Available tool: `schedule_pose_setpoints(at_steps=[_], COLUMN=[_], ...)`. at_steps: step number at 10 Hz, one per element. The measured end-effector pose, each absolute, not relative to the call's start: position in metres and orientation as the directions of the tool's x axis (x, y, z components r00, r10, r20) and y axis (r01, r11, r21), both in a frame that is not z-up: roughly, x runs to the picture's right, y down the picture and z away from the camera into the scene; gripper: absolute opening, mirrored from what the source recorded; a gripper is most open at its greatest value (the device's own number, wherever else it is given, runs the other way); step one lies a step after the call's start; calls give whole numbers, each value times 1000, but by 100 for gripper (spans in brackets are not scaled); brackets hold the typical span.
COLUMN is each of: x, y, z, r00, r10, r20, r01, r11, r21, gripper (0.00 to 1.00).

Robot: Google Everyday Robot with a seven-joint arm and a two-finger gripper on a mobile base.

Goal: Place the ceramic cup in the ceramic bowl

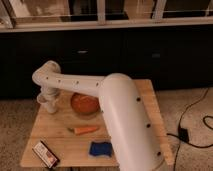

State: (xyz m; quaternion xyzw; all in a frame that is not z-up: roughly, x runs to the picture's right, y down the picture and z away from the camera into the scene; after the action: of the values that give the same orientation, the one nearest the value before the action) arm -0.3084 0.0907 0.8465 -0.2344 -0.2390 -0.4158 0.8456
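The ceramic cup (48, 104) is small and off-white and sits at the left side of the wooden table (55, 127). The ceramic bowl (84, 103) is round, glossy and orange-brown, and stands just right of the cup at the table's middle. My white arm reaches from the lower right across the bowl to the far left and bends downward. My gripper (47, 96) is at the arm's end, directly over the cup and at its rim. I cannot tell whether the cup is off the table.
An orange carrot (86, 130) lies in front of the bowl. A blue sponge (101, 148) lies near the front edge. A dark packet (45, 154) lies at the front left corner. Dark cabinets stand behind the table. Black cables (192, 125) run on the floor at the right.
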Motion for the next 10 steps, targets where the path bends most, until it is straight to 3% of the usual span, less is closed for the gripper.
schedule_pose_setpoints(at_steps=[10], x=[-257], y=[61], z=[832], r00=[579], r10=[-584], r20=[569], r01=[788], r11=[581], r21=[-206], gripper=[0])
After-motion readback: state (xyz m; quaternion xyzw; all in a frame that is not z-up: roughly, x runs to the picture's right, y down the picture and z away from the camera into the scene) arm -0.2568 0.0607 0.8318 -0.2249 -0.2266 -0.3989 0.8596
